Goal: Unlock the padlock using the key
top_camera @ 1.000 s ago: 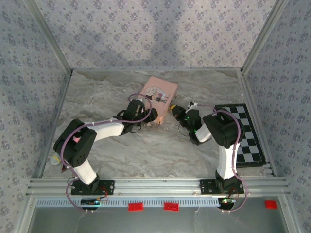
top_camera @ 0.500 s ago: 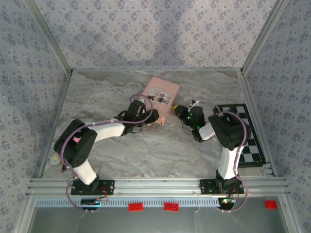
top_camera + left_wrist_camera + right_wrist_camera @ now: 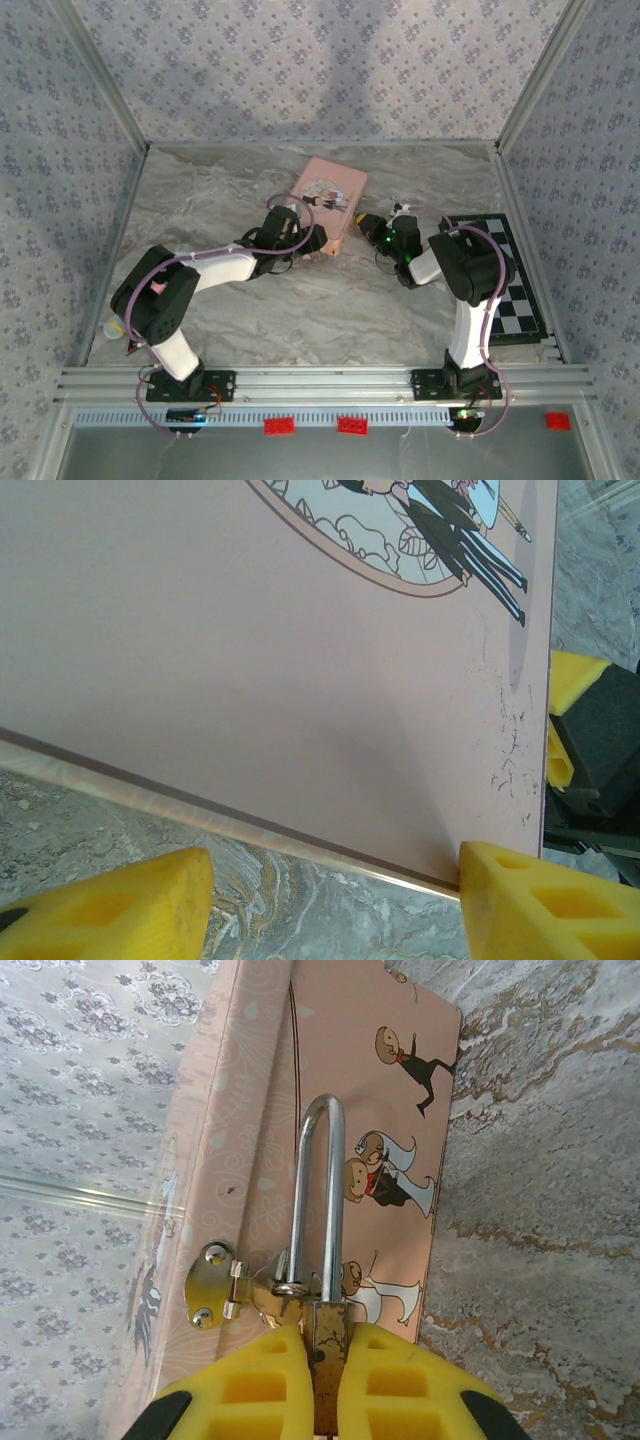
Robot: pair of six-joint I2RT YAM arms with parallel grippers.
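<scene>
Right arm: the right pincer (image 3: 322, 1352) is clamped on the small brass-gold padlock (image 3: 334, 1190). Its two yellow fingers (image 3: 255, 1385) press on either side of the brass body, and only a narrow strip of brass shows between them. The padlock's silver U-shaped shackle stands up out of the pads. One leg passes through the small brass hasp (image 3: 214, 1286) on the side wall of the pink rectangular box with the cartoon couple (image 3: 380, 1090). The padlock thus hangs at the edge of the box, held in the right pincer, above the grey marbled desk (image 3: 540, 1160). I cannot tell from this view whether the shackle is latched or released.

Left arm: the left pincer (image 3: 330, 905) is spread wide, with nothing between its yellow fingertips (image 3: 120, 900). It sits low at the near corner of the pink box (image 3: 250, 680). The right-hand fingertip is just beside that corner, and bare desk shows in the gap.

Overhead view: the left pincer (image 3: 312, 243) and right pincer (image 3: 366, 224) meet the pink box (image 3: 330, 188) from opposite sides, near the middle of the desk (image 3: 200, 200). A black-and-white chequered mat (image 3: 512, 290) lies to the right, well apart from the box.
</scene>
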